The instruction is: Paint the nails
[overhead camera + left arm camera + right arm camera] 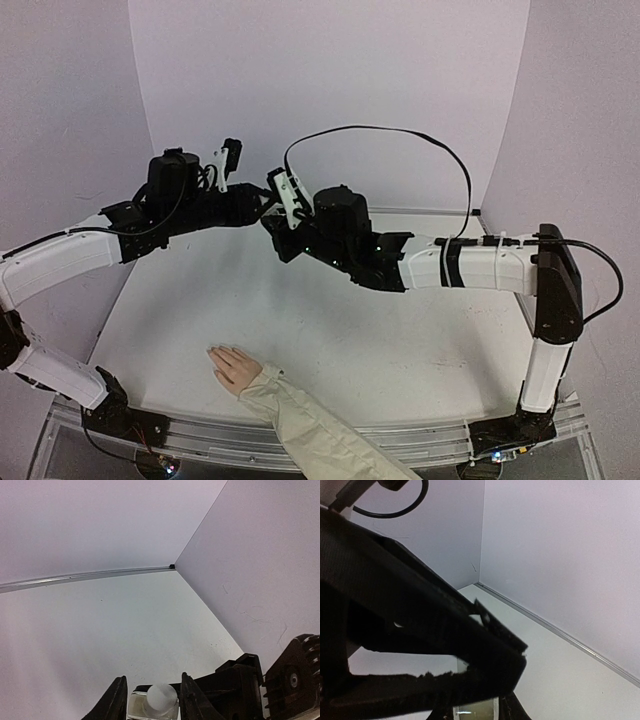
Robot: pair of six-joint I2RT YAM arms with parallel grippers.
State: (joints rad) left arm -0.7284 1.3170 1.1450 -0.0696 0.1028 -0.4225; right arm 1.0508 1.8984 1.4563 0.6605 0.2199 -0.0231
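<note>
The pale pink hand (pixel 232 365) with its cream sleeve (pixel 310 430) lies flat near the table's front edge, fingers pointing left. Its nails (pixel 213 352) are too small to make out. Both grippers meet in the air at the back centre, far from the hand. My left gripper (pixel 153 701) is shut on a small clear bottle (pixel 153 704) with a round white cap. In the right wrist view, my right gripper (pixel 476 713) has its fingers tight on either side of the bottle's glass body (pixel 475 712). The left gripper's black fingers (pixel 445 645) cross in front. The bottle is hidden in the top view.
White walls close the table (pixel 400 340) at the back and both sides. A black cable (pixel 400 135) loops above the right arm. The right arm's black body (pixel 240 680) sits just beyond the bottle in the left wrist view.
</note>
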